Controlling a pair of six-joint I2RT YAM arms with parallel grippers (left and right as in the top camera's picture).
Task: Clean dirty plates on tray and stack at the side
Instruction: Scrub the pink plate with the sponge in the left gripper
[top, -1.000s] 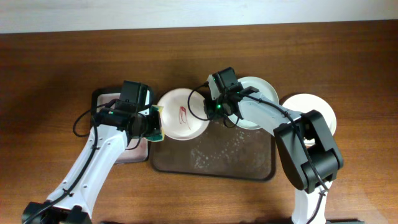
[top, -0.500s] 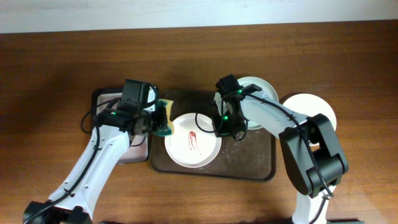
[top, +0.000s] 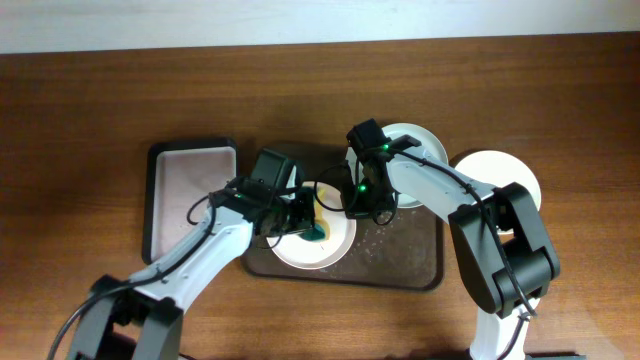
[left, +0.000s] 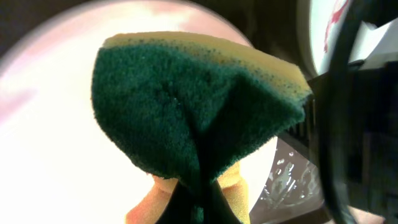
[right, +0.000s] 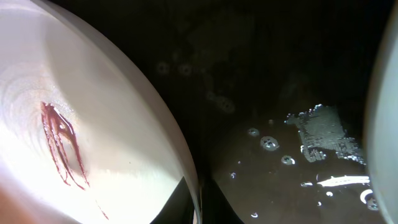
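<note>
Overhead, left gripper (top: 302, 216) is squeezing a green-yellow sponge (top: 313, 232) on the round white plate (top: 336, 247); right gripper (top: 352, 212) is pinching its rim.

White links (top: 428, 184), black joints (top: 500, 240), green lights (top: 352, 187).

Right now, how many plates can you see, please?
3 plates. One on the tray under the sponge, one at the tray's far-right corner, one on the table right of it. Arms partly cover them.

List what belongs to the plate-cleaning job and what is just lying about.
Job: smeared plate, sponge, brown tray, second plate on the tray, plate beside the tray.
Lying about: small black tray with pinkish inside.
</note>
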